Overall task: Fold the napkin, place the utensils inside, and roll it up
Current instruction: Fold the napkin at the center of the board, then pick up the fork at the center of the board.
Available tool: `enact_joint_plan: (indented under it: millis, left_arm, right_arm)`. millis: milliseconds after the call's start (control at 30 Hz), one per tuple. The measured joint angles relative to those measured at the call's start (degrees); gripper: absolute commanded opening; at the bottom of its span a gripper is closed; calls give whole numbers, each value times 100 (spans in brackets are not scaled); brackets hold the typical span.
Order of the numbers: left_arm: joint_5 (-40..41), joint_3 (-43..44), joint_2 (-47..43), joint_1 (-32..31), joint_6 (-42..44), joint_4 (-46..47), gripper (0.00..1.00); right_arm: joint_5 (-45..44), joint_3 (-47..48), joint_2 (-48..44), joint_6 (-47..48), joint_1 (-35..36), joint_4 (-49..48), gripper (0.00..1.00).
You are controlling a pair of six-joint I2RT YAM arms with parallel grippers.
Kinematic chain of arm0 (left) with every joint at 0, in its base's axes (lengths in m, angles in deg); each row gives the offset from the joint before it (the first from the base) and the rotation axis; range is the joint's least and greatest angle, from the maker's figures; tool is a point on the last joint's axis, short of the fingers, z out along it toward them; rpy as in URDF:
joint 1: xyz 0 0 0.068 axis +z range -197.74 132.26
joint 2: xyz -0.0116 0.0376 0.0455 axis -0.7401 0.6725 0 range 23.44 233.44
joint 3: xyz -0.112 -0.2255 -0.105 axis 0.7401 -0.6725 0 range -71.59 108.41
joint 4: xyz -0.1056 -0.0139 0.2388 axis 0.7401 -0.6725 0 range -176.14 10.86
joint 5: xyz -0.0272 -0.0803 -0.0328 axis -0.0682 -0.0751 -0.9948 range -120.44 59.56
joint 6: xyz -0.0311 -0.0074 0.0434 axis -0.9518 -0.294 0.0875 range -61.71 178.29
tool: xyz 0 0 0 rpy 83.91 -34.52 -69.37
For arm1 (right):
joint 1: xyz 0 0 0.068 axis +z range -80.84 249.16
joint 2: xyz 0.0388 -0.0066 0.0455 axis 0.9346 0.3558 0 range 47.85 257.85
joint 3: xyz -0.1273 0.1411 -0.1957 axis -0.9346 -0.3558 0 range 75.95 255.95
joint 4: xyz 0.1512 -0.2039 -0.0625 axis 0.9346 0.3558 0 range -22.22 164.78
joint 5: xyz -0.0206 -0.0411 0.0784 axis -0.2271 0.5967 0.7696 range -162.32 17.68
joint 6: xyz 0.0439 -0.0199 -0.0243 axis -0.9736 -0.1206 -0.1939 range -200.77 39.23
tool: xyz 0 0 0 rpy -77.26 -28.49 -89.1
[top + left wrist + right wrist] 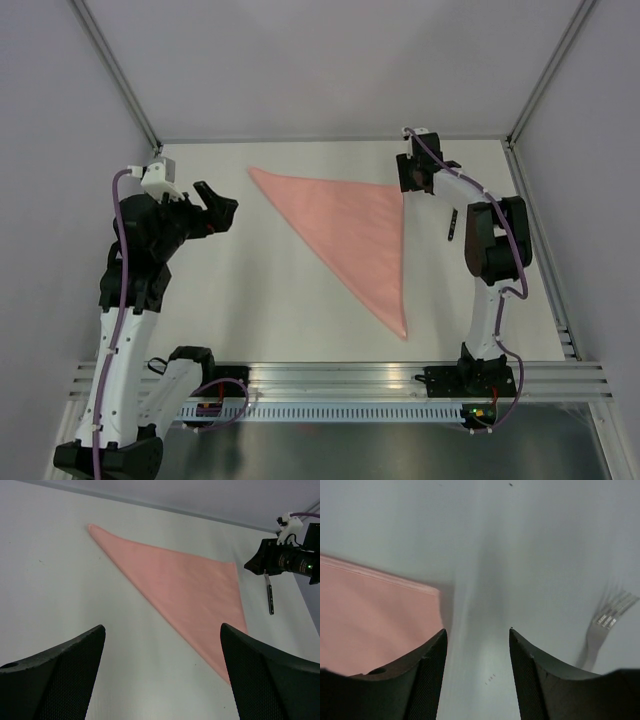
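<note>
The napkin (355, 235) lies flat around the middle of the tabletop (260, 300), folded into a long pale pink triangle. One short side runs roughly along the far edge and another runs straight toward the near edge on the right. The long diagonal side slants from a thin point at the far left to a narrow tip not far from the near edge. The cloth has a soft sheen, with only faint wrinkles and slightly mottled tone. At its far right corner the stacked layers show as a thin doubled rim. The right fingers (420, 680) are at that far right corner. They stand apart with nothing between them, and the napkin's corner is just to the left of the gap. Whether they touch the tabletop cannot be told. The utensil (452, 225) is a thin dark stick with a paler end. It lies just right of the napkin's right side, apart from it, between the cloth and the right arm (490, 240). In the right wrist view it shows blurred fork tines. The left fingers (65, 680) are spread wide and hold nothing. They are near the left edge, well apart from the napkin and pointing toward it.
</note>
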Motion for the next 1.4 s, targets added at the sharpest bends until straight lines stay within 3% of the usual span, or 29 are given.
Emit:
enact_joint_plan:
  millis: [233,367,700,1100,1233,1400]
  left_arm:
    - [-380,-494,-254,0,-267,352,100]
    - [-608,-704,-258,0,-413,608,100]
    - [-883,-861,-278,0,-562,922,100]
    - [-892,-894,-328,0,-590,999,100]
    - [-892,-894,-313,0,-590,1001,100]
    - [-894,-894,-299,0,-590,1001,100]
  right_arm:
    - [-66,-1611,-1233,-101,-857,-127,57]
    - [-111,-2004,-1517,-138,-1357,-87,57]
    - [-39,-1731,-1209,-522,-1419,140,57]
    - [120,-1296,-549,-866,-1495,363,48]
    - [249,-1176,-439,-914,-1611,376,38]
    - [385,-1106,-354,-942,-1729,374,34]
